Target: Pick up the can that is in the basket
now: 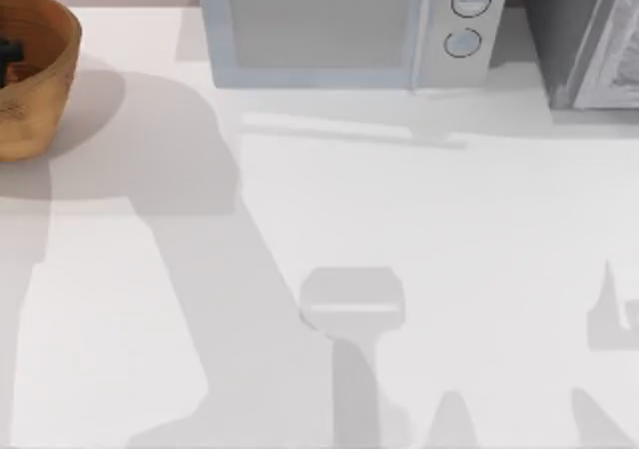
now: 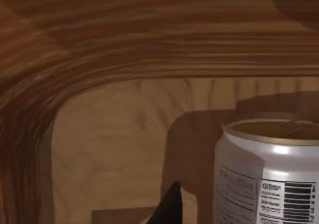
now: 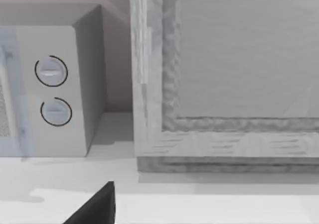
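Round tan-brown wooden basket (image 1: 30, 70) at far left of white surface (image 1: 399, 229), beside pale grey boxy microwave (image 1: 344, 25). Inside, upright, small silvery gold-topped can (image 2: 269, 174). Left gripper (image 1: 10, 60) down in basket beside can; finger spread impossible to tell. Risks: tipping can, snagging ribbed wall. Right gripper (image 3: 97, 206) parked near microwave.

White table (image 1: 419, 269); basket (image 1: 40, 90) far left, microwave (image 1: 349, 30) at back, grey cabinet (image 1: 584, 40) right
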Robot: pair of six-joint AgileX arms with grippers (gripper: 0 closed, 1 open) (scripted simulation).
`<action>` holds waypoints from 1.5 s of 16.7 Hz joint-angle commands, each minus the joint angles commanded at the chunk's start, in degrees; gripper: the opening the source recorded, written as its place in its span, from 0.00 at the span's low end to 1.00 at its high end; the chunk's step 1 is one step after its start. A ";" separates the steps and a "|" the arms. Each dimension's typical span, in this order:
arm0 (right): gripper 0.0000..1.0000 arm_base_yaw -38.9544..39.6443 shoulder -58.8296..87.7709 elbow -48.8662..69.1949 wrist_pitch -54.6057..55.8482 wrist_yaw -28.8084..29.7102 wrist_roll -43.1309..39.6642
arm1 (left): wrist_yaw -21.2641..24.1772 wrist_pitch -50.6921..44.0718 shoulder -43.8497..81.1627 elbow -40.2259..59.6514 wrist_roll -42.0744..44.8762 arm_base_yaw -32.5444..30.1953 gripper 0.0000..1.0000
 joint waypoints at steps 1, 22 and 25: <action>1.00 0.00 0.00 0.00 0.00 0.00 0.00 | 0.00 0.00 0.00 0.00 0.00 0.00 0.32; 1.00 0.00 0.00 0.00 0.00 0.00 0.00 | -3.31 7.99 -19.12 -15.36 -2.08 -3.74 0.00; 1.00 0.00 0.00 0.00 0.00 0.00 0.00 | -5.53 14.51 -35.18 -29.32 -3.60 -6.40 0.00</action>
